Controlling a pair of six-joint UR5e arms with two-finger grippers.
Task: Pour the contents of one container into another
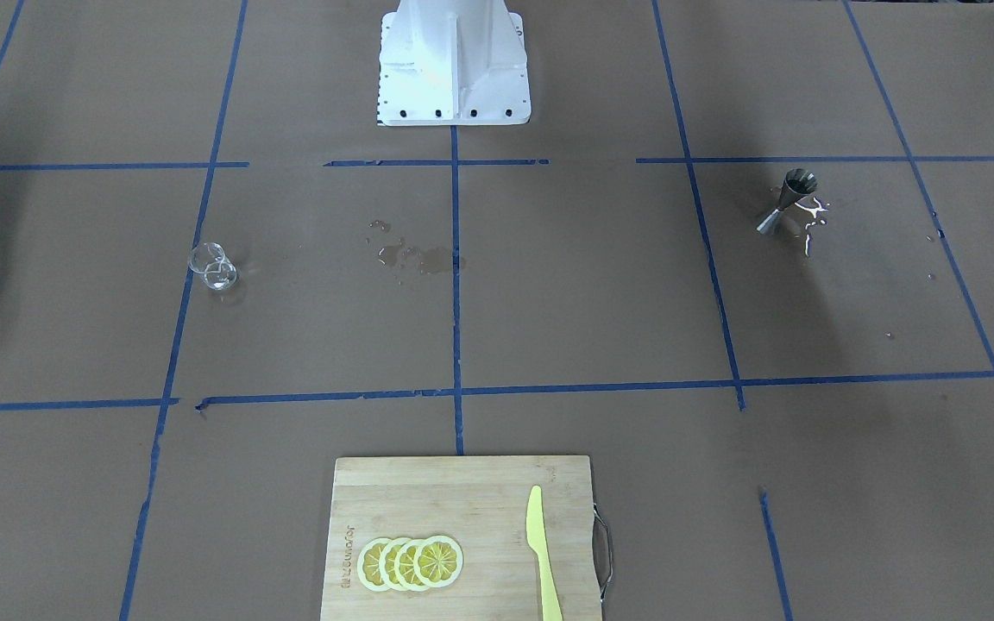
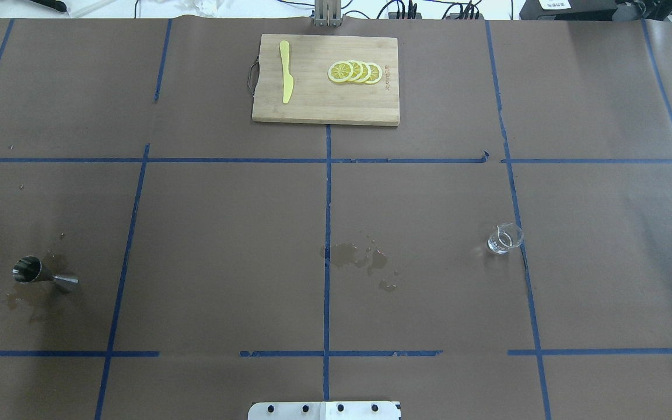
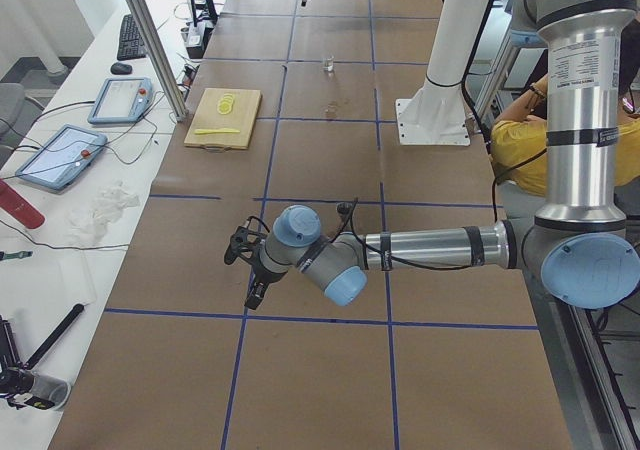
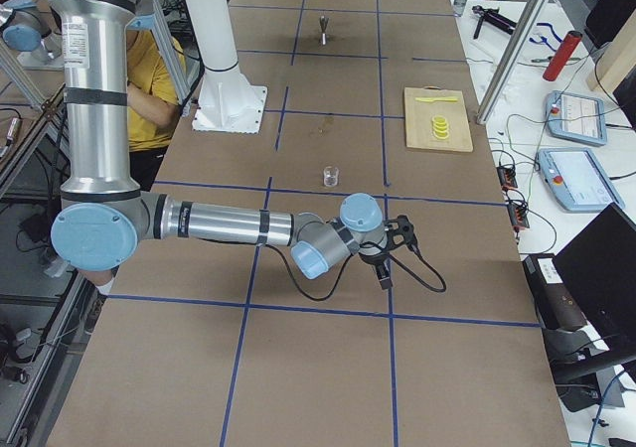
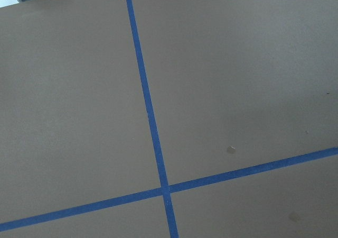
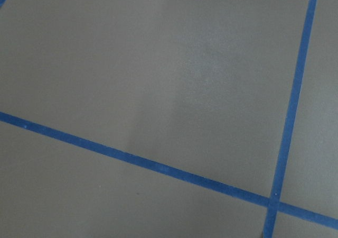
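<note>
The clear glass cup stands upright on the brown paper on my right side, small and far in the left side view and mid-table in the right one. The steel jigger stands on my left side with spilled liquid beside it. My left gripper hovers over bare paper beyond the jigger. My right gripper hovers over paper past the cup. Neither touches anything. Both are open. The wrist views show mostly paper and blue tape.
A wooden cutting board at the far edge carries lemon slices and a yellow knife. Wet stains mark the table's middle. The white robot base stands at the near edge. A person in yellow sits behind it.
</note>
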